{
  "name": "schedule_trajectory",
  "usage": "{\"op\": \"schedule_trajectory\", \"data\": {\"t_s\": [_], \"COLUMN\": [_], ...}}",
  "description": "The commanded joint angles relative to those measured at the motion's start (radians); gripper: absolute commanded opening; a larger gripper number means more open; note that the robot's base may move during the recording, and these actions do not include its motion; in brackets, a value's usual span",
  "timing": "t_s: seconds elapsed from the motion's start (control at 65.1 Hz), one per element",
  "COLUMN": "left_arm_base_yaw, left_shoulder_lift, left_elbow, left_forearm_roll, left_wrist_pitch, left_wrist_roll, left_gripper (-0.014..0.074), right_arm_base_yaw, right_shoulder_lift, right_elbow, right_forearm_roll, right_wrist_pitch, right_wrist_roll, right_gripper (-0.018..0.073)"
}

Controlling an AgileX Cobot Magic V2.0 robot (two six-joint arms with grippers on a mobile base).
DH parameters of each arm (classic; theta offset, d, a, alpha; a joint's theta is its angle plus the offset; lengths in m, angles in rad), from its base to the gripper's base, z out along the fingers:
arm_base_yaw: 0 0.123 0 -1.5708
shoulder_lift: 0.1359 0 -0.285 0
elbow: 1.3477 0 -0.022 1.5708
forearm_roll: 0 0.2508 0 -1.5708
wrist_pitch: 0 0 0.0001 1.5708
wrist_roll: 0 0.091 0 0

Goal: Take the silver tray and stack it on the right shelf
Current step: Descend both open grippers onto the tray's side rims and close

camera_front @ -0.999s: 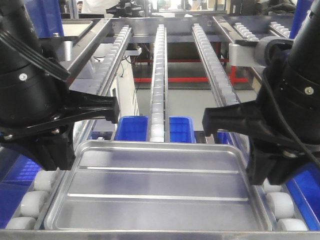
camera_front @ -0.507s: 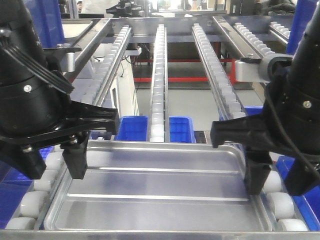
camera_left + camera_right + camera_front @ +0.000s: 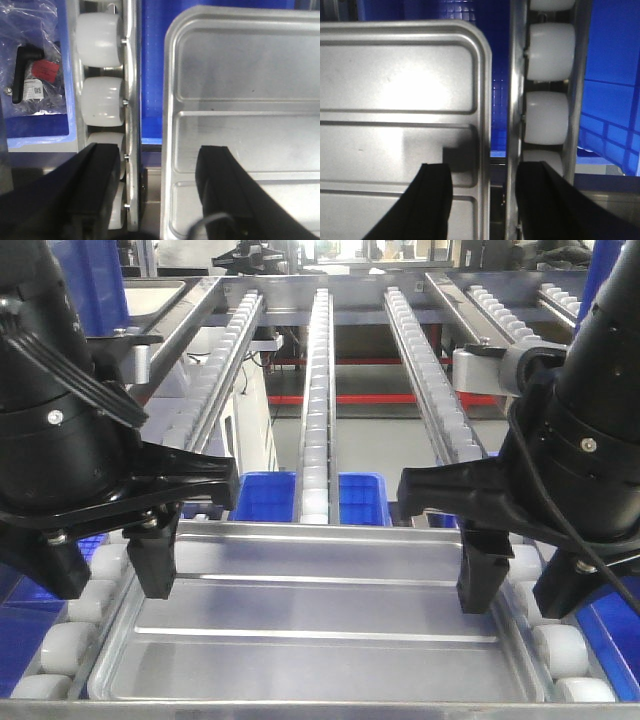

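Status: shiny silver ridged metal tray (image 3: 315, 630) lies on steel roller rails; left end effector (image 3: 110, 585) and right end effector (image 3: 518, 605) wide open astride its rims, empty. Grasp seemingly next; placement left.

Silver ridged tray (image 3: 320, 660), white rollers (image 3: 316, 390), blue bins (image 3: 262, 497)

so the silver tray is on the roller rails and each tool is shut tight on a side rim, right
Not shut: both are open. The left wrist view shows the left tool astride the rim of the silver tray, fingers apart; the right wrist view shows the right tool likewise. The tray is on the roller rails.
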Motion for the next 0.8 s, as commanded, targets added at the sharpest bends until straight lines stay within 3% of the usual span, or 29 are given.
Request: {"op": "schedule_trajectory", "data": {"t_s": [0.0,0.492,0.784], "left_arm_base_yaw": [-0.003,-0.003,-0.003], "left_shoulder_lift": [-0.033,-0.033,-0.022], "left_elbow": [-0.028,-0.028,-0.028], "left_forearm_roll": [0.01,0.041,0.06], "left_wrist_pitch": [-0.009,-0.032,-0.032], "left_wrist_roll": [0.0,0.0,0.0], "left_gripper": [0.0262,0.0177,0.0172], "right_arm_base_yaw": [0.003,0.001,0.001], "right_shoulder_lift": [-0.028,0.029,0.034], "right_elbow": [-0.025,-0.025,-0.025], "right_forearm_roll": [-0.01,-0.01,-0.01], "right_wrist_pitch": [-0.033,-0.045,-0.064], "right_wrist_roll": [-0.011,-0.011,-0.011], "right_gripper": [0.0416,0.0415,0.0415]}}
